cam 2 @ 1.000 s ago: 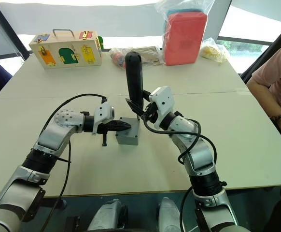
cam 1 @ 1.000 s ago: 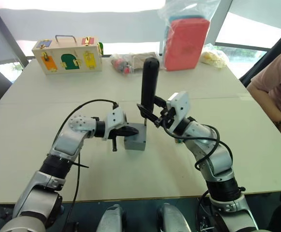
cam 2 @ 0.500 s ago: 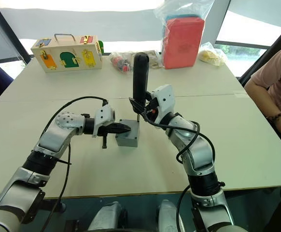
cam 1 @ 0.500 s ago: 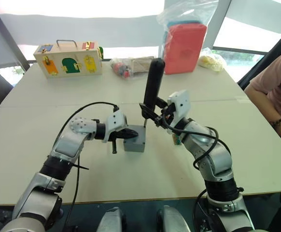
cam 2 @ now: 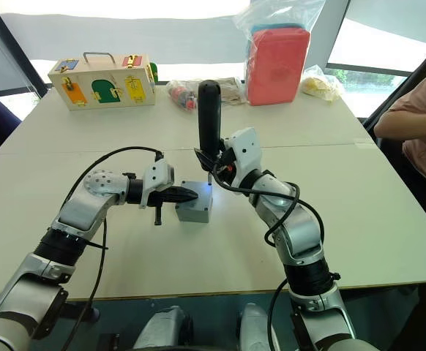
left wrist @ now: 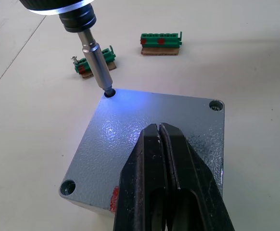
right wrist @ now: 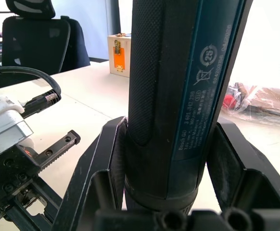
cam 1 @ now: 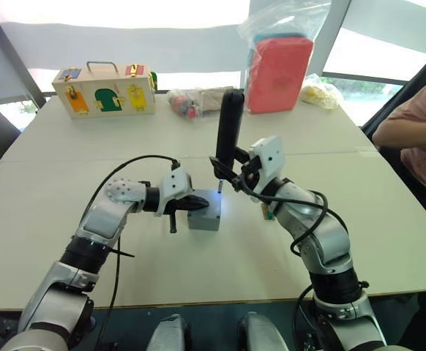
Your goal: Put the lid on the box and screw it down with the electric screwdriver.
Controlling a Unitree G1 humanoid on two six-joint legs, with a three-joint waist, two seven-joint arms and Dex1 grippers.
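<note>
The grey lid (left wrist: 145,139) lies flush on the grey box (cam 1: 203,219) at mid-table; a red patch shows at the box's side. My left gripper (cam 1: 203,202) is shut, and its fingertips (left wrist: 160,132) rest on the lid's top. My right gripper (cam 1: 230,175) is shut on the black electric screwdriver (cam 1: 229,131), which stands nearly upright. The metal bit (left wrist: 97,65) sits in the lid's corner screw hole (left wrist: 109,92), and the tool's light throws a blue glow there. In the right wrist view the fingers (right wrist: 104,159) clamp the tool's body (right wrist: 178,91).
Two green connector blocks (left wrist: 161,40) (left wrist: 89,67) lie to the right of the box. A wooden latch box (cam 1: 105,88), small bags (cam 1: 195,95) and a red bagged item (cam 1: 280,62) line the table's far edge. A person's arm (cam 1: 418,131) is at the right.
The screwdriver has tipped from a rightward lean to nearly upright, and a blue glow now shows on the lid's corner. The person's arm has lifted. My left gripper has stayed put.
</note>
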